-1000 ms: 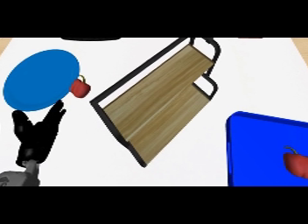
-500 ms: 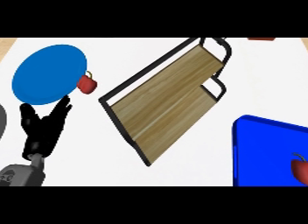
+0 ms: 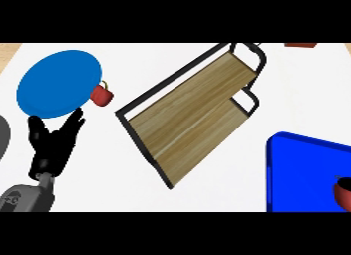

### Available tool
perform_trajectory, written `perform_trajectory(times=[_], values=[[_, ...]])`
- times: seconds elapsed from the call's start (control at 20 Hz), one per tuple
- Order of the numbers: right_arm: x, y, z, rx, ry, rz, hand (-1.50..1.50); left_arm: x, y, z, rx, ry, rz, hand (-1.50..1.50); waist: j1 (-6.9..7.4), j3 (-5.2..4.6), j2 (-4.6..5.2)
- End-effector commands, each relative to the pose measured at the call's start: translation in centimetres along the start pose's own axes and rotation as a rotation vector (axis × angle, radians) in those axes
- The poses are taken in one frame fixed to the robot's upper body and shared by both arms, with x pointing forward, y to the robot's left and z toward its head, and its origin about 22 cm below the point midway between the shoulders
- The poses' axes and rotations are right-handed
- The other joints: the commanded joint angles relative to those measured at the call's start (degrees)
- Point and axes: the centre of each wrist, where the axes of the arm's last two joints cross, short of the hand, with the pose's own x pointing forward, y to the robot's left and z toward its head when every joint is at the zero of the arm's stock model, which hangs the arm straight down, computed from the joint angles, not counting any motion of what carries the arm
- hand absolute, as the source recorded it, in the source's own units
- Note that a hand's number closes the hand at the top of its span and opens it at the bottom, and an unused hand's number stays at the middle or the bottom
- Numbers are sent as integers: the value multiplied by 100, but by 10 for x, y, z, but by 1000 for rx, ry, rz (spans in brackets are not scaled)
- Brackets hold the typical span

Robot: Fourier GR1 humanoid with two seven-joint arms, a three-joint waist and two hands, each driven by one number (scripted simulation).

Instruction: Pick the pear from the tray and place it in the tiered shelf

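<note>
Single head view only; no second view sharing the scene. Camera is looking steeply down onto the white counter [image 3: 208,199], close in. Left robot hand [image 3: 55,142] is entering from the lower left edge. Tiered shelf [image 3: 193,114] is lying up and right of that robot hand; blue tray [image 3: 303,174] is being cropped at far right.

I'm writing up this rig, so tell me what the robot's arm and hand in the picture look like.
Only the left arm shows, at the lower left: a rounded grey forearm ending in a black left hand with slim black fingers and a thumb. No cables or sleeves show. Of the right hand, only black fingers show, at the right edge.
</note>
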Motion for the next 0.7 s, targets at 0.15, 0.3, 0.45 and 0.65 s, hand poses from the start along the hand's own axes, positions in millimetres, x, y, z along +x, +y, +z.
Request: perform_trajectory(times=[0.15, 0.3, 0.45, 0.65], values=[[12, 16, -20, -1, 252, 24, -150, -22, -7, 2, -24, 59, 18, 0, -50, -34, 20], [0, 36, -23, -9, 273, 78, -150, -25, -11, 4, -15, 56, 27, 0, -85, -30, 6], [4, 43, -24, -2, 259, 70, -150, -12, -11, 0, -19, 43, 40, 0, -113, -41, -7], [9, 52, -30, -11, 257, 78, -150, -22, -7, 3, 20, 67, 37, 0, -211, -35, -25]])
